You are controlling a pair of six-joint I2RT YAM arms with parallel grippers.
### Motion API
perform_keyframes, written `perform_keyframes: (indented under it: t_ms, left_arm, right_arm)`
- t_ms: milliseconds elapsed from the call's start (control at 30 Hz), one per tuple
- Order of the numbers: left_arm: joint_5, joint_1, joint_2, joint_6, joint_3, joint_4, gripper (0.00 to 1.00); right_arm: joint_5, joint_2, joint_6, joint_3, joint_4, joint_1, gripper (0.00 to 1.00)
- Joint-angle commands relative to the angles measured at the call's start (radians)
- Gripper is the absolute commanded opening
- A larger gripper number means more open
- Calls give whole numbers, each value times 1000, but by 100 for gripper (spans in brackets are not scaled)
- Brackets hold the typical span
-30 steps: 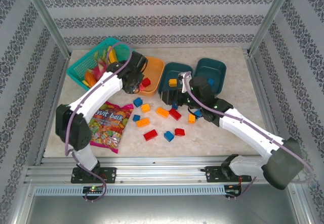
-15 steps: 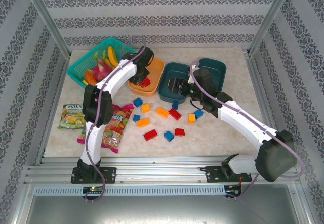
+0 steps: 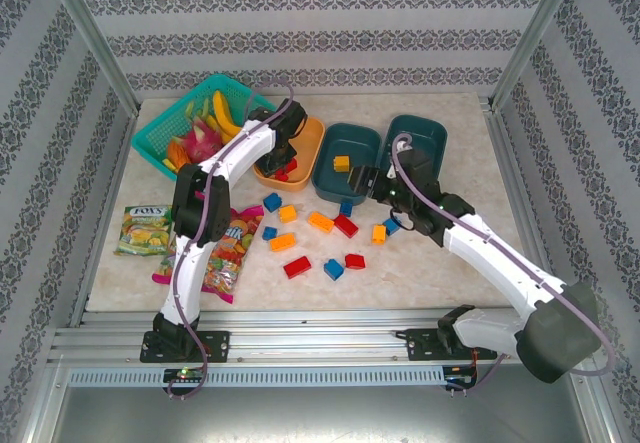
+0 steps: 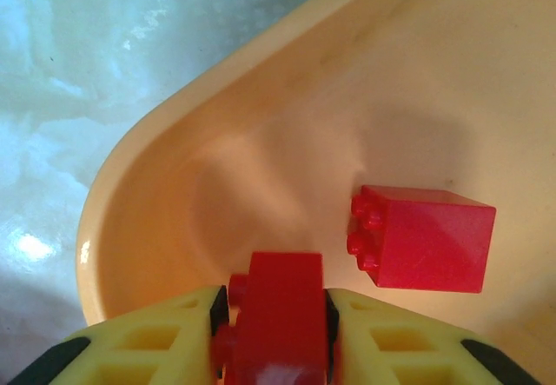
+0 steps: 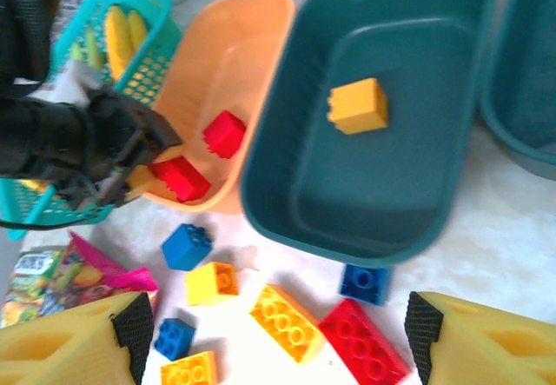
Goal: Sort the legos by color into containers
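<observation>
My left gripper (image 4: 274,324) hangs low inside the orange container (image 4: 130,185), shut on a red lego (image 4: 276,315). A second red lego (image 4: 426,239) lies on that tub's floor just ahead of it. From above, the left gripper (image 3: 285,163) sits over the orange container (image 3: 312,133). My right gripper (image 5: 278,333) is open and holds nothing, above the right front of the middle teal container (image 5: 287,185). A yellow lego (image 5: 358,107) lies in that tub. Several red, blue and yellow legos (image 3: 320,221) are scattered on the table. The right teal container (image 3: 420,133) is partly hidden by my right arm.
A teal lattice basket of toy fruit (image 3: 195,123) stands at the back left, touching the orange tub. Two candy bags (image 3: 145,231) (image 3: 220,248) lie at the left front, one under my left arm. Metal frame posts (image 3: 100,53) flank the table.
My left arm has stretched out and carried the red lego down into the orange tub. My right gripper has drawn back to the right, still over the right front of the middle teal tub.
</observation>
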State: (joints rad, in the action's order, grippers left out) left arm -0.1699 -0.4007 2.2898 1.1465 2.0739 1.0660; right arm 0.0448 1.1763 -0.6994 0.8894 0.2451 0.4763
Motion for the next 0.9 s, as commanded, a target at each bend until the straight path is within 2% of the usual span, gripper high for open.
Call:
perform_keyframes:
  t_ms: [0,167,300,433,567,667,867]
  left_arm:
    - [2,1,-85,-15,7,9,47]
    - [2,-16,-153,-41,40,3,61]
    - [5,-44,-274,-106,-21,-32,69]
    - [121,-95,-420,-302,-177,-181,78]
    - [342,-153,-563,-494,-379,-335,83]
    - [428,-215,-651,-604,-500,-392,85]
    - [457,-266,-746,-612,-643,-425,87]
  right_arm:
    - [-60,-35,-58,-31,124,-19,78]
    - [-87,-60,-122,-72,188,-40,78]
    - [-102,-66,-180,-111,200,-61,78]
    - [-108,-55,-272,-159,202,-100,77]
    - [-103,-23,-355,-198,183,-136,76]
    - [-90,33,-398,-193,198,-152,75]
    - [-47,183,-427,-144,155,-156,73]
